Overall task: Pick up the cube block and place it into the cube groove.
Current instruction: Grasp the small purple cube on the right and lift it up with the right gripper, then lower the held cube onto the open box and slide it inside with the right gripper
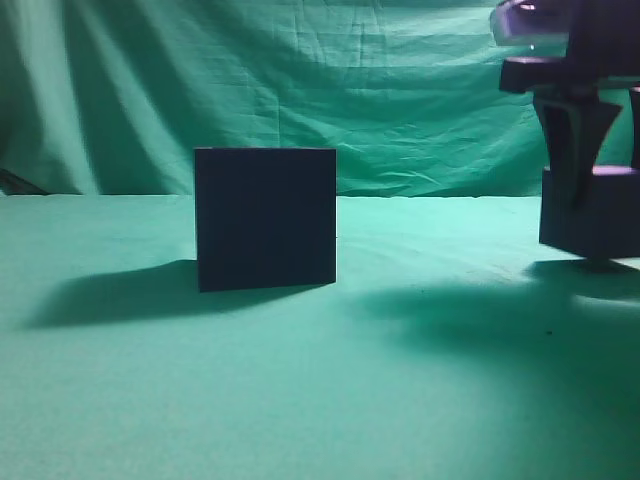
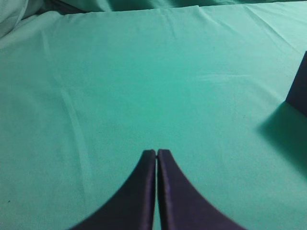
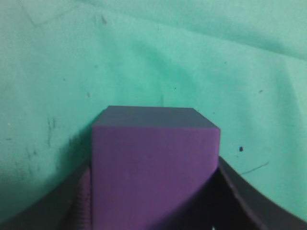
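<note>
The cube groove (image 1: 265, 218), a large near-black box, stands on the green cloth left of centre in the exterior view; its edge shows at the right border of the left wrist view (image 2: 300, 91). The cube block (image 1: 592, 215) is small and dark purple with a lighter top. My right gripper (image 1: 595, 190) is shut on it at the far right and holds it just above the cloth. In the right wrist view the cube block (image 3: 153, 163) fills the space between the fingers of my right gripper (image 3: 153, 191). My left gripper (image 2: 156, 152) is shut and empty over bare cloth.
A green cloth (image 1: 300, 380) covers the table and a green curtain (image 1: 300, 80) hangs behind. Open cloth lies between the box and the held block.
</note>
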Robot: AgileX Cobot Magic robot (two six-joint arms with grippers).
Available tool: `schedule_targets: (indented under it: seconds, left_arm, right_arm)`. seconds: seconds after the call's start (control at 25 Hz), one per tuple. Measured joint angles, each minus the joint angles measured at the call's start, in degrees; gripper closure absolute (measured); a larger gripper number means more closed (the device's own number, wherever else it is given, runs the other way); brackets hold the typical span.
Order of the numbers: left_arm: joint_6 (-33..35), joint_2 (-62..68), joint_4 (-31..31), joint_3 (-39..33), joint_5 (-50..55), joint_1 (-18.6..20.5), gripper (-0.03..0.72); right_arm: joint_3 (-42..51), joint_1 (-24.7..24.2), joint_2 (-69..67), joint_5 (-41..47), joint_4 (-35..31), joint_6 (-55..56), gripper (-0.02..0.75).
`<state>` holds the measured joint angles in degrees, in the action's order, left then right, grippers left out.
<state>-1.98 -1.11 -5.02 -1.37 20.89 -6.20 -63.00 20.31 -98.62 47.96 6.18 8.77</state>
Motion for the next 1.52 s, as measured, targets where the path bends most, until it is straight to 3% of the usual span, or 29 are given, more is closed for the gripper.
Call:
schedule_targets:
  seconds: [0.24, 0.44, 0.76, 1.0, 1.52]
  left_arm:
    - [0.0, 0.0, 0.0, 0.0, 0.0, 0.0, 0.688]
    - [0.0, 0.0, 0.0, 0.0, 0.0, 0.0, 0.688]
    - [0.0, 0.0, 0.0, 0.0, 0.0, 0.0, 0.688]
    - [0.0, 0.0, 0.0, 0.0, 0.0, 0.0, 0.688]
    - [0.0, 0.0, 0.0, 0.0, 0.0, 0.0, 0.688]
  right_arm:
    - [-11.41, 2.13, 0.0, 9.22, -1.4, 0.28, 0.307]
    - [-21.69, 10.58, 0.0, 13.05, -4.48, 1.13, 0.307]
    - [-29.59, 23.46, -3.47, 13.59, -6.24, 5.25, 0.307]
    - [-31.53, 25.75, -8.57, 13.83, -6.18, 7.71, 0.307]
    - [-31.86, 25.73, -10.62, 15.89, -4.74, 11.93, 0.307]
